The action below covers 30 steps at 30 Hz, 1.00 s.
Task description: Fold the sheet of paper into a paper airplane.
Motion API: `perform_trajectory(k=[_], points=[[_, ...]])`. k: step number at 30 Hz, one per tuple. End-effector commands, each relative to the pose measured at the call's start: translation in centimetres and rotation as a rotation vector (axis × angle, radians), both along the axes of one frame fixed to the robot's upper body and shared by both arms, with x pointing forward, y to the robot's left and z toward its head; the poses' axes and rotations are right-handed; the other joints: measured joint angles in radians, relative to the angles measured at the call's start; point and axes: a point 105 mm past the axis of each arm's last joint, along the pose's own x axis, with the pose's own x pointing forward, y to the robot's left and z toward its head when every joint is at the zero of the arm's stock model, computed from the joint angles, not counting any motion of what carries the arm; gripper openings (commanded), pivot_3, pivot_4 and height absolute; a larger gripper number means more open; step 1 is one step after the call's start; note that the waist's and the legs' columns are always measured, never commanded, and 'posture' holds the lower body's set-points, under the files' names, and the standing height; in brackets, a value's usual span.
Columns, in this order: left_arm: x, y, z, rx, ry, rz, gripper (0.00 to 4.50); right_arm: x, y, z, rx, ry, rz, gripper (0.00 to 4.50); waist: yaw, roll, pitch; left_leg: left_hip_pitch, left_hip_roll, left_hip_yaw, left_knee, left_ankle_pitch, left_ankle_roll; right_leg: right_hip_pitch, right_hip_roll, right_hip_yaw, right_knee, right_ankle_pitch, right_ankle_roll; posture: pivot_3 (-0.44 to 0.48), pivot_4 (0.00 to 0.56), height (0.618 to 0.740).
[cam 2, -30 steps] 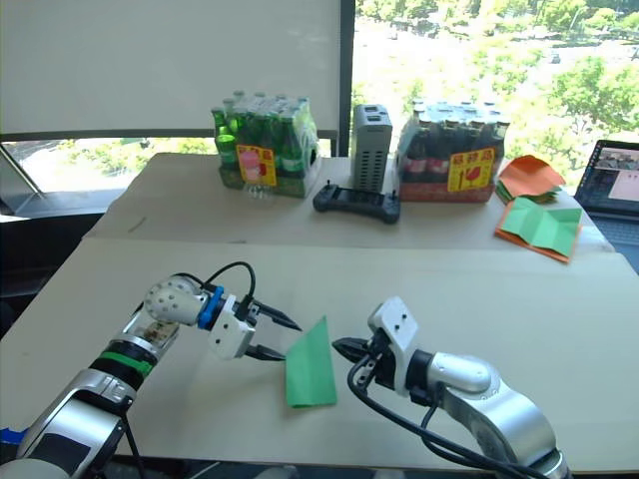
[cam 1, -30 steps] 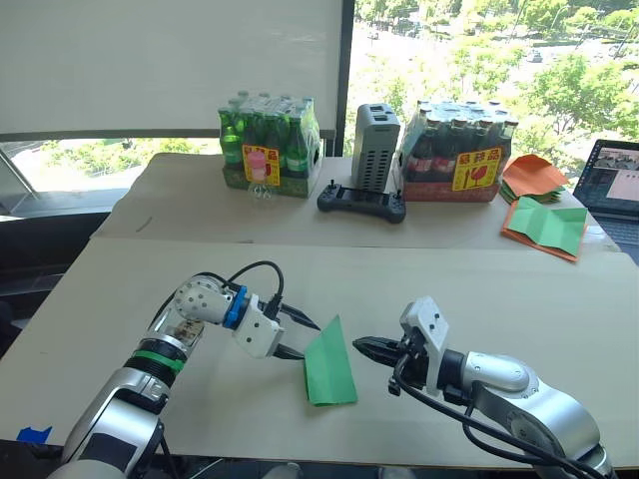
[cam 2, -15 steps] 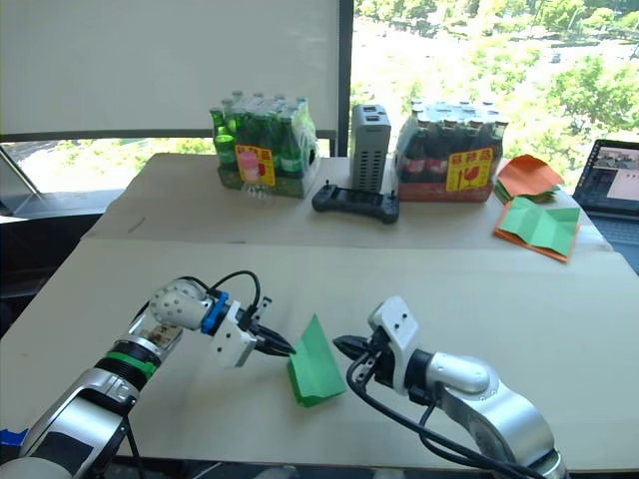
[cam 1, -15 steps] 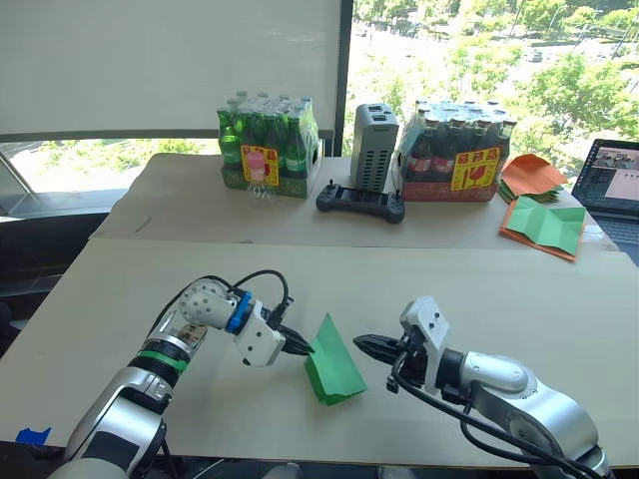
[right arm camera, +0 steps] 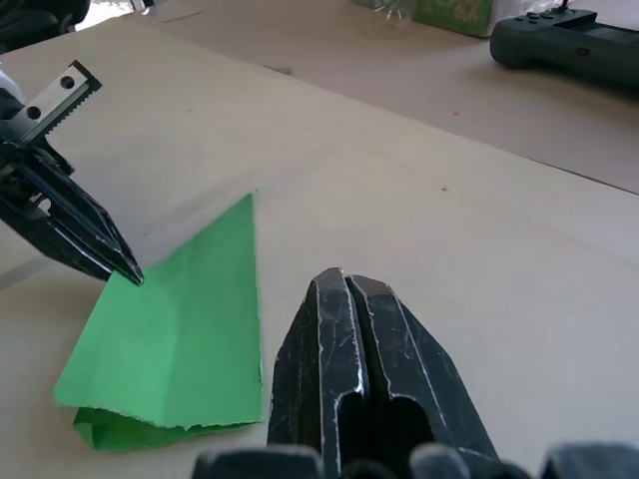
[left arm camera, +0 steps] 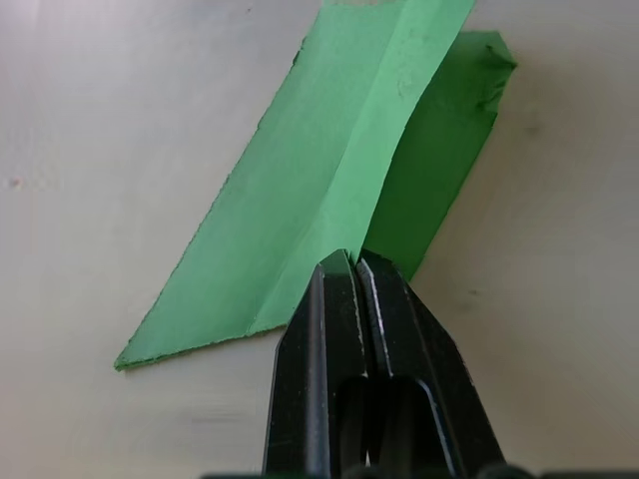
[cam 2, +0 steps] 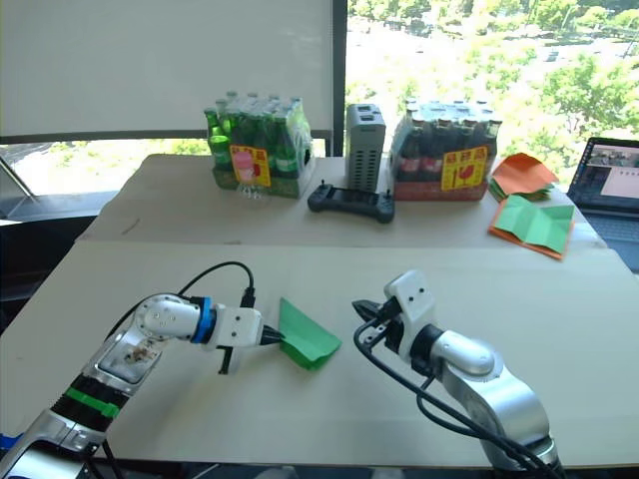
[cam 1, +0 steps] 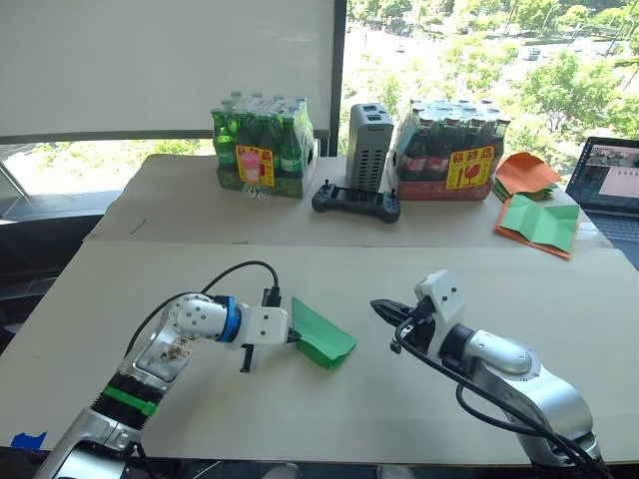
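The sheet of paper (cam 1: 321,337) is a bright green folded wedge with a crease along it, lying on the near table. Its upper flap (left arm camera: 329,170) stands slightly raised. My left gripper (cam 1: 293,339) reaches it from the left and is shut on the paper's edge at the crease, with its black fingertips (left arm camera: 344,257) pinched together there. My right gripper (cam 1: 377,306) hovers to the right of the paper, a short gap away, shut and holding nothing. From the right wrist, the paper (right arm camera: 180,339) lies to the left of the closed fingers (right arm camera: 344,279).
On the far table stand a pack of green bottles (cam 1: 262,148), a grey box (cam 1: 367,145), a black controller (cam 1: 355,202) and a pack of dark bottles (cam 1: 454,150). Orange papers (cam 1: 529,175), a green sheet edged with orange (cam 1: 539,225) and a laptop (cam 1: 609,175) are at the far right.
My left gripper went from open beside the paper to shut on its edge. The paper has swung round and now lies sideways. My right gripper has drawn back, away from the paper.
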Motion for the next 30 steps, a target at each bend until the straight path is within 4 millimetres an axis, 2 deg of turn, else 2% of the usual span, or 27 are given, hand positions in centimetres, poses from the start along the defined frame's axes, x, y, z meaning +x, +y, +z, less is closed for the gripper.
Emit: perform_trajectory(k=[1,4,5,8,9,11,14,17,22,25,30], points=[[-0.2,-0.2,0.7,-0.021,-0.018,0.03,0.86,-0.5,0.7,0.8,-0.034,-0.074,0.051,0.29,0.001,0.0,0.0,0.0,0.0,0.0,0.0,0.0,0.0,0.0,0.0,0.0,0.0,0.0,0.0,0.0,0.15,0.675],[-0.3,0.0,1.1,-0.036,-0.015,0.052,1.84,-1.3,1.7,0.8,-0.054,-0.093,0.129,1.28,0.0,0.0,0.0,0.0,0.0,0.0,0.0,0.0,-0.001,0.0,0.0,0.0,0.0,0.0,0.0,0.0,0.15,0.675],[-0.2,0.2,1.8,-0.071,-0.015,0.065,2.18,-2.1,2.5,0.9,-0.063,-0.108,0.194,1.65,0.0,0.0,0.0,0.0,0.0,0.0,0.0,0.0,-0.001,0.0,0.0,0.0,0.0,0.0,0.0,0.0,0.15,0.675],[-0.9,0.9,3.3,-0.16,0.025,0.086,2.19,-4.4,4.2,1.1,-0.085,-0.133,0.36,2.62,-0.003,0.0,0.0,0.0,0.0,0.0,0.0,0.0,0.0,-0.001,0.0,0.0,0.0,0.0,0.0,0.0,0.15,0.675],[-1.2,1.7,3.3,-0.16,0.041,0.101,2.19,-5.0,4.6,0.5,-0.13,-0.143,0.397,2.97,-0.004,0.0,0.0,0.0,0.001,0.0,-0.001,0.0,-0.001,-0.001,0.0,0.0,0.0,0.0,0.0,0.0,0.15,0.675],[-1.8,2.7,3.4,-0.159,0.075,0.113,2.19,-5.4,5.1,-0.3,-0.172,-0.152,0.421,2.97,-0.005,0.0,0.0,0.001,0.001,0.0,-0.001,0.0,-0.001,-0.001,0.0,0.0,0.0,0.0,0.0,0.0,0.15,0.675],[-2.1,3.3,3.6,-0.173,0.095,0.13,2.19,-4.8,5.5,-1.0,-0.209,-0.196,0.375,2.97,-0.001,0.0,0.0,0.001,0.001,0.001,-0.001,0.0,-0.001,-0.001,0.0,0.0,0.0,0.0,0.0,0.0,0.15,0.675],[-2.0,2.8,4.4,-0.261,0.128,0.154,2.19,-3.8,5.5,-2.1,-0.299,-0.283,0.299,2.97,0.011,0.0,0.0,0.001,0.0,0.001,-0.001,0.0,-0.001,0.0,0.0,0.0,0.0,0.0,0.0,0.0,0.15,0.675],[-1.7,2.0,6.1,-0.485,0.129,0.175,2.19,-3.8,5.9,-2.6,-0.295,-0.311,0.287,2.97,0.019,0.0,0.0,0.001,0.0,0.001,-0.001,0.0,-0.001,0.0,0.0,0.0,0.001,0.0,0.0,0.0,0.15,0.675],[-2.3,2.5,5.7,-0.52,0.187,0.195,2.19,-3.9,6.0,-3.0,-0.315,-0.303,0.312,2.97,0.012,0.0,0.0,0.002,0.001,0.001,-0.001,0.0,-0.001,0.0,0.0,0.001,0.001,0.0,-0.001,0.0,0.15,0.675],[-3.2,3.3,4.9,-0.5,0.186,0.205,2.19,-4.0,6.3,-3.5,-0.335,-0.293,0.322,2.97,0.012,0.0,0.0,0.002,0.001,0.001,-0.001,0.0,-0.001,0.0,0.001,0.001,0.001,-0.001,-0.001,0.0,0.15,0.675]])
